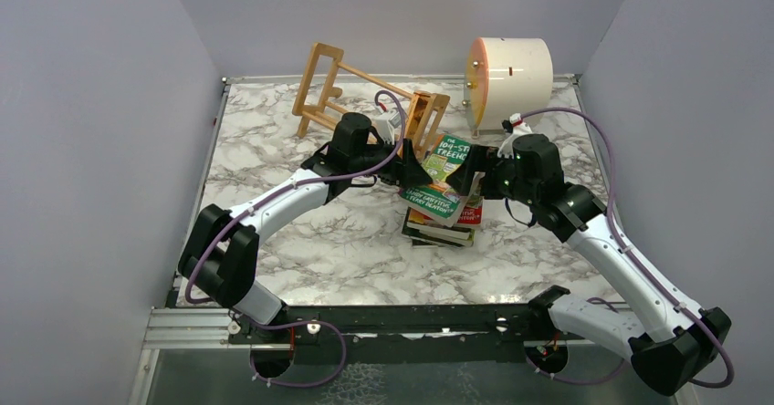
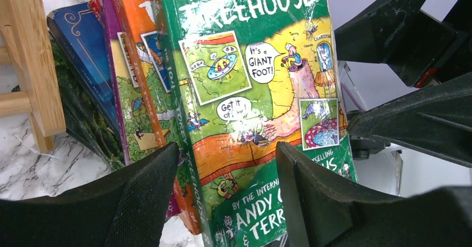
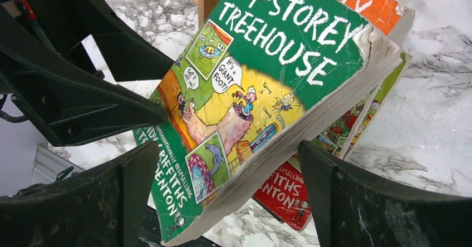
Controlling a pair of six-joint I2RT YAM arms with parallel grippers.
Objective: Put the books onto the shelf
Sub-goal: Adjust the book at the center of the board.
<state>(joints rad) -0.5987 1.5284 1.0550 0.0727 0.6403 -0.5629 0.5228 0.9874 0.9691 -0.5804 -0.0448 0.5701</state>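
Overhead, the green book tilts atop the pile by the shelf. Only the wrist views show the gaps. The right fingers are spread wide, clear of it. The left fingers are half-spread at its corner, grip unclear.

Cream drum at back right of table, lying on side, flat round face turned left, orange ring around face edge, few small dark marks on face and shell. Small light foot under drum. Table top white marble pattern, grey veins, glossy. Thin metal trim along table's edges. Plain lavender-grey walls on left, back, right. Silver slotted rail across near edge.
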